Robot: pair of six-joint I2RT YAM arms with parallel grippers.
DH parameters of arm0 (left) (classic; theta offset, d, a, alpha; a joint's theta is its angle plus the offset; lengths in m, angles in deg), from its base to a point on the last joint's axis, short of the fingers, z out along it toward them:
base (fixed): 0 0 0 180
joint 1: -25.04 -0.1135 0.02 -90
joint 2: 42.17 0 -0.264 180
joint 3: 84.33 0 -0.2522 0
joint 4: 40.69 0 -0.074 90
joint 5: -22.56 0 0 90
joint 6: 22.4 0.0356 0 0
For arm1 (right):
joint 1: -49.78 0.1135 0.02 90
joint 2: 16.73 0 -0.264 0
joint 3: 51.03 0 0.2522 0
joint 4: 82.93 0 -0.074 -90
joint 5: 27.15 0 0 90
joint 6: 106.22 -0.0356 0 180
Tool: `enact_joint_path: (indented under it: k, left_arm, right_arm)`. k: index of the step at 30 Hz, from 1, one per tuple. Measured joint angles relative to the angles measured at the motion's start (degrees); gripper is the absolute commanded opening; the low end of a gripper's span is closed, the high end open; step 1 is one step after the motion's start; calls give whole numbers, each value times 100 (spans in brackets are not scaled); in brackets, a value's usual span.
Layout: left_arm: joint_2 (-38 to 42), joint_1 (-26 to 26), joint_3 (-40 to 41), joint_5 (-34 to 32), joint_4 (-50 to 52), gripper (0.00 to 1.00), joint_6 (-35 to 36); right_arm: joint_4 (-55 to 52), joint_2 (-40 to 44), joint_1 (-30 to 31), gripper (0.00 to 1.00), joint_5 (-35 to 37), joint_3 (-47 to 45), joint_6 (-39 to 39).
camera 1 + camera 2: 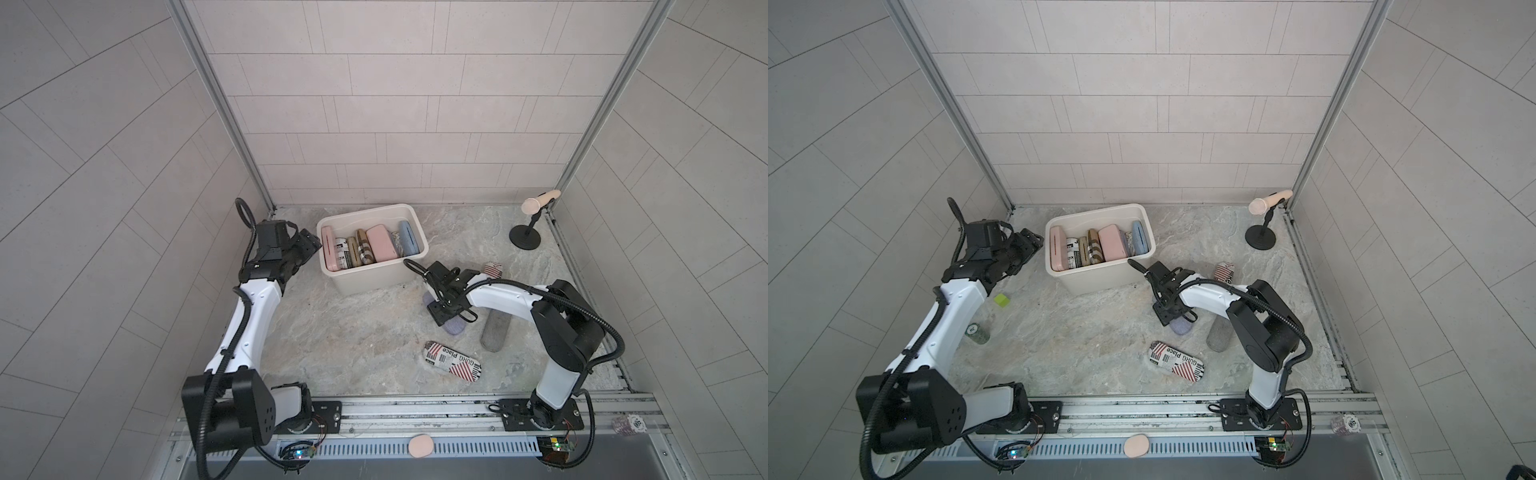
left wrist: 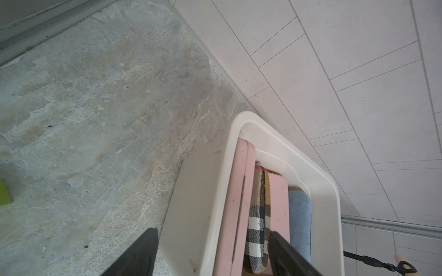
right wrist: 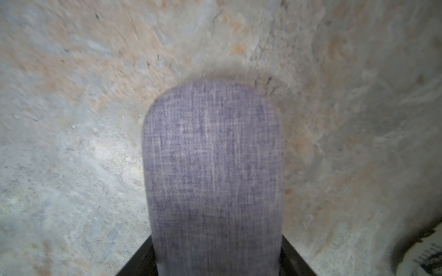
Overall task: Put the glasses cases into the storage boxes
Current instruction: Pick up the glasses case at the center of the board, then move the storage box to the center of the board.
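The cream storage box (image 1: 374, 282) stands at the back of the table and holds several glasses cases: pink, newspaper print, tan, plaid and light blue. My left gripper (image 1: 309, 249) hangs open and empty at the box's left wall; in the left wrist view its jaws (image 2: 212, 231) straddle the rim of the box (image 2: 198, 203). My right gripper (image 1: 440, 311) points down and is shut on a lilac case (image 3: 215, 155) that lies on the table, seen in both top views (image 1: 1180, 327). A grey case (image 1: 494, 332) and two flag-print cases (image 1: 453, 360) (image 1: 492, 270) lie nearby.
A microphone stand (image 1: 525, 239) stands at the back right corner. A green cube (image 1: 1002, 300) and a small dark can (image 1: 977, 332) sit by the left arm. A pink oval thing (image 1: 420, 446) rests on the front rail, and a patterned can (image 1: 629, 424) at its right end.
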Motion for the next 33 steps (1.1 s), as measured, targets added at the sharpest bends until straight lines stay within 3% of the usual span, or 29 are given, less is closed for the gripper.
enact_joint_path:
  k: [4, 9, 19, 26, 33]
  left_arm:
    - [-343, -4, -13, -4, 50, 52, 125]
    - [-673, -4, -109, 59, 105, 41, 356]
    - [-1200, 0, -542, 188, 455, 42, 809]
    - [-835, 57, -542, 96, 612, 49, 988]
    - [-470, 151, -542, 308, 361, 50, 1054]
  right_arm:
    - [160, 190, 4, 46, 85, -205, -42]
    - [149, 750, 4, 46, 256, -483, -87]
    - [175, 1690, -33, 46, 520, -678, -164]
    - [39, 1971, -79, 46, 658, -754, -170]
    - [-101, 2363, -81, 46, 822, -450, -173]
